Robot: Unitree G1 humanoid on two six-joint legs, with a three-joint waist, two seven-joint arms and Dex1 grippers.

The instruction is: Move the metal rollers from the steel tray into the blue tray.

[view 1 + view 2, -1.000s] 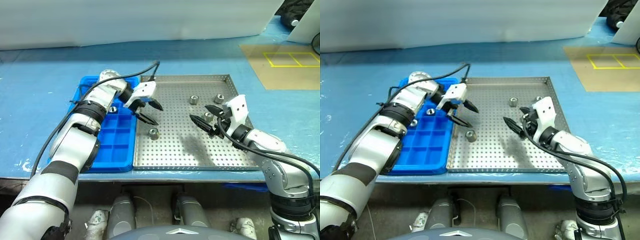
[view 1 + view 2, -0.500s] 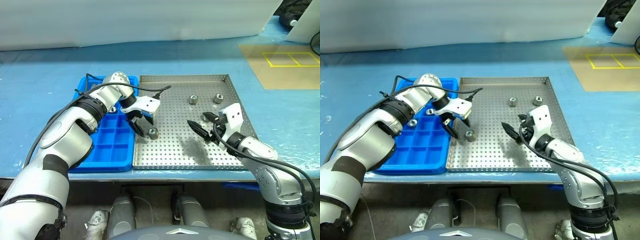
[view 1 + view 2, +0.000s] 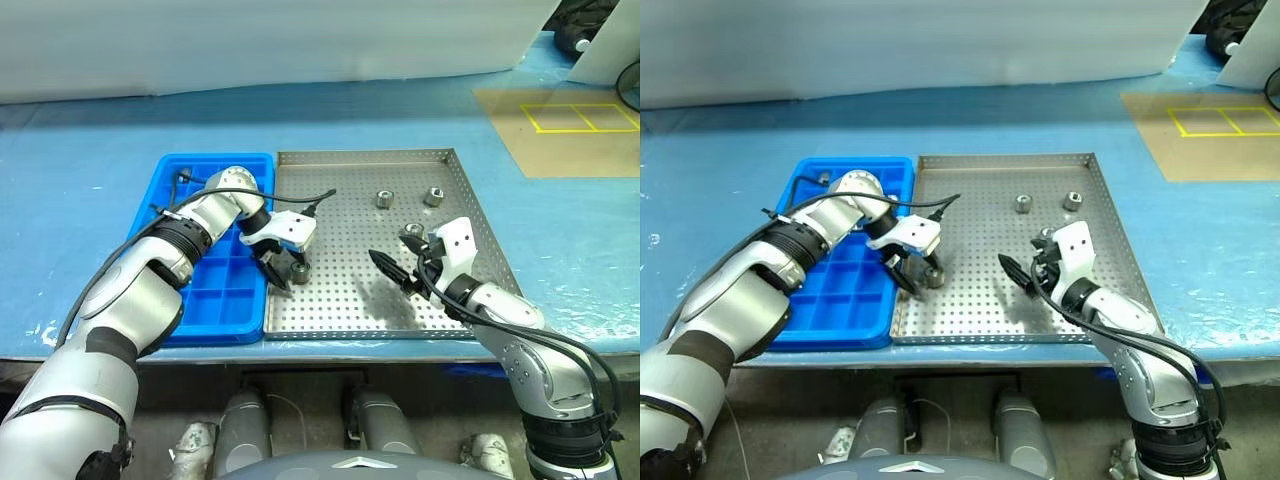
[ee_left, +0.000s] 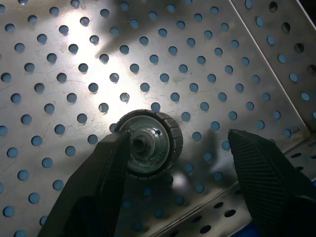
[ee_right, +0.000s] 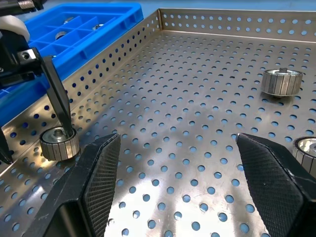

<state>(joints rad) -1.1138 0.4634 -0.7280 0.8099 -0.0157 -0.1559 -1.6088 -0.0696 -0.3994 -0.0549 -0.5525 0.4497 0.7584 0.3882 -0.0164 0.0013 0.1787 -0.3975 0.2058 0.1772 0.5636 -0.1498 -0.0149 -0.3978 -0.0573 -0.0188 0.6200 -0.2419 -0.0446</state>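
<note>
Left pincer (image 3: 285, 272), fingers parted, straddles one metal roller (image 3: 298, 272) on the steel tray (image 3: 350, 300) near that tray's edge adjoining the blue tray (image 3: 215, 300); one finger (image 4: 106, 173) touches the roller. Right pincer (image 3: 398, 270) hangs wide, holding nothing, above the steel tray's middle. Other rollers (image 3: 383, 199) lie toward the tray's far-right corner. Both trays sit at the worktop's (image 3: 80, 200) near edge.

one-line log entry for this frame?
left gripper: open, straddling small silvery metal roller | site: perforated steel tray | right gripper: open, empty | roller: not lifted
</note>
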